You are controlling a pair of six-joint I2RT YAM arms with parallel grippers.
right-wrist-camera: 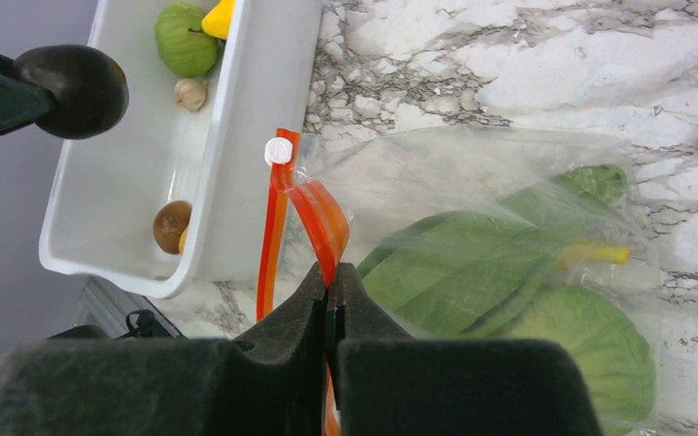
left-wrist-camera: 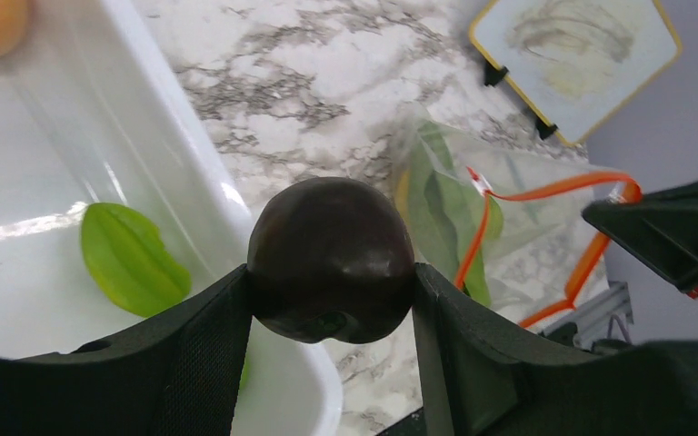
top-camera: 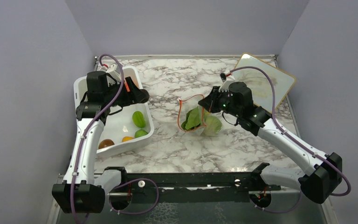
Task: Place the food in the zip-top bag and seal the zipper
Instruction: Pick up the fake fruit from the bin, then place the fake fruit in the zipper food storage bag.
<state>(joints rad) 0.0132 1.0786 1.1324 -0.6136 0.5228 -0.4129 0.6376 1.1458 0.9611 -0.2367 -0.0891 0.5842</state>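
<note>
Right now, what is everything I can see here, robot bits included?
dark brown fruit: one, dark brown, held over the tub's rim
loose food: at least four, green, yellow-orange, brown, in the tub
leafy greens: green, inside the bag
zip-top bag: one, clear, mid-table
zipper: one, red-orange, bag's mouth
white tub: one, left side
board: one, pale, yellow-rimmed, far right
table: one, marbled
left pincer: black, gripping the dark brown fruit
right pincer: black, shut on the zipper
</note>
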